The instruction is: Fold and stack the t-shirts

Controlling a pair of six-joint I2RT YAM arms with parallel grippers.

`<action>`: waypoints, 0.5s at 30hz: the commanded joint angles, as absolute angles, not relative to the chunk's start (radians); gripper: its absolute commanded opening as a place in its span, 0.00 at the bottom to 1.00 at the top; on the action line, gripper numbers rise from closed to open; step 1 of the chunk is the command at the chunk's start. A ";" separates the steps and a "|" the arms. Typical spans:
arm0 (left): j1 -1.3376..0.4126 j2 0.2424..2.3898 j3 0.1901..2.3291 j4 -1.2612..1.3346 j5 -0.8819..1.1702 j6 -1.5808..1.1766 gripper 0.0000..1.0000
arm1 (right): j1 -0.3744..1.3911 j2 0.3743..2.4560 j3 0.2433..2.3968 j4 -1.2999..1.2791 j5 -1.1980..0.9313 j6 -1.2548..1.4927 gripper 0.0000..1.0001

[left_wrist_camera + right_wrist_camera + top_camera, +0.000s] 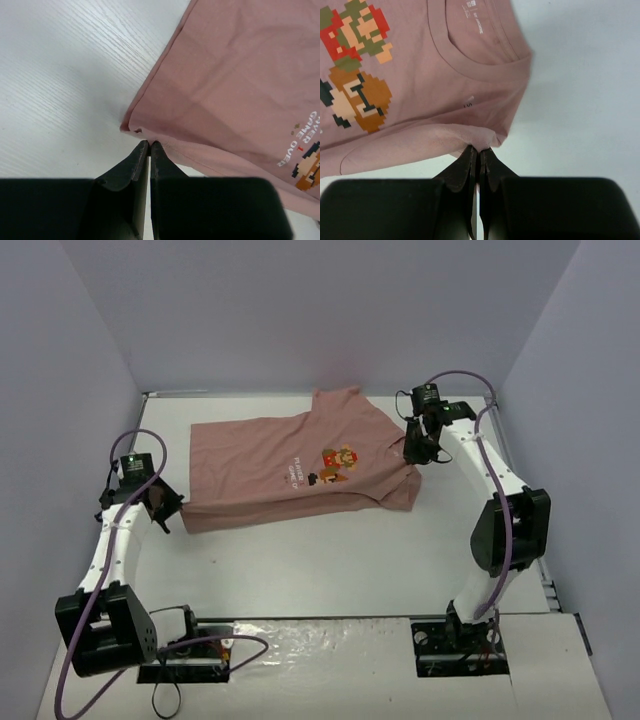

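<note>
Now clamped on pink t-shirt (270, 460) spread on white worktop (330, 560): left gripper (150, 144) at hem corner, right gripper (480, 149) at shoulder edge beside collar (485, 69).

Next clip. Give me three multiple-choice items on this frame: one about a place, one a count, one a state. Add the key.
1. Where is the tip of the left gripper?
A) on the chest graphic
B) beside a hem corner of the t-shirt
C) at the neck opening

2. How many shirts lie on the table?
A) one
B) two
C) three

3. How do the jaws of the right gripper stand?
A) wide open
B) half open
C) shut

Key:
1 B, the left wrist view shows the tip next to the shirt's corner.
2 A, only one pink shirt shows from above.
3 C, the right wrist view shows its fingers pressed together.
</note>
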State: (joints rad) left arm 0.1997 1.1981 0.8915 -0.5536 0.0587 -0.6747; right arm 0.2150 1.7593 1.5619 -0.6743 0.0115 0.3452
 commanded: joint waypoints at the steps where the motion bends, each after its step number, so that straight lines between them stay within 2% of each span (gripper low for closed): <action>1: 0.207 1.064 0.910 -0.594 0.036 -0.642 0.00 | 0.206 1.574 1.501 -0.686 0.038 0.336 0.00; 7: 0.196 0.971 0.884 -0.674 0.051 -0.620 0.00 | 0.206 1.408 1.388 -0.697 0.015 0.374 0.00; 15: 0.183 0.919 0.845 -0.698 0.066 -0.609 0.00 | 0.206 1.306 1.281 -0.734 0.009 0.382 0.00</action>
State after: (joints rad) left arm 0.1915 0.9437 0.8451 -0.6870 0.0640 -0.6353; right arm 0.2146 1.3531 1.3243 -0.7117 -0.0012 0.3707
